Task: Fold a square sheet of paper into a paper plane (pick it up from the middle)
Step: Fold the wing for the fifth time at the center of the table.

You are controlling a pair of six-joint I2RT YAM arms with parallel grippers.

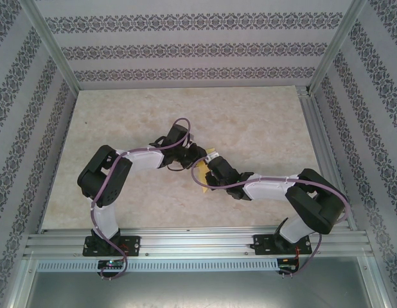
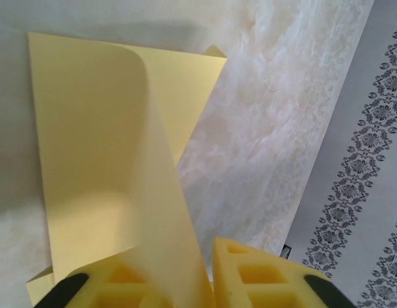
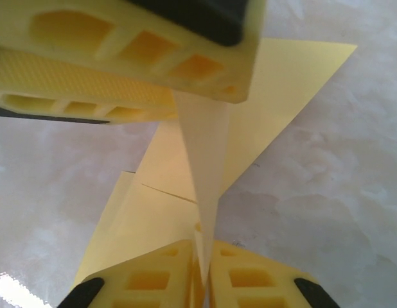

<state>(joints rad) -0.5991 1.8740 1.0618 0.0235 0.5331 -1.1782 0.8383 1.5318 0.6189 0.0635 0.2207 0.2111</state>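
Left hand (image 2: 198,277) and right hand (image 3: 202,269) are both pinched shut on a raised flap of the square sheet of paper (image 2: 89,128), the rest laid flat on the tabletop (image 1: 250,122), but several folds look made already, a narrow, pointed shape is formed tbh.

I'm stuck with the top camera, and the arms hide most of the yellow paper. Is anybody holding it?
Observer: Yes. In the left wrist view the left end effector pinches a flap of the paper that curls up off the table.
Operator: What about the other arm?
Observer: The right wrist view shows the right end effector shut on that same flap, seen edge-on, with the left one gripping its far end.
Operator: So is the paper all in the air?
Observer: No. Most of it lies flat on the table, with one pointed corner sticking out.
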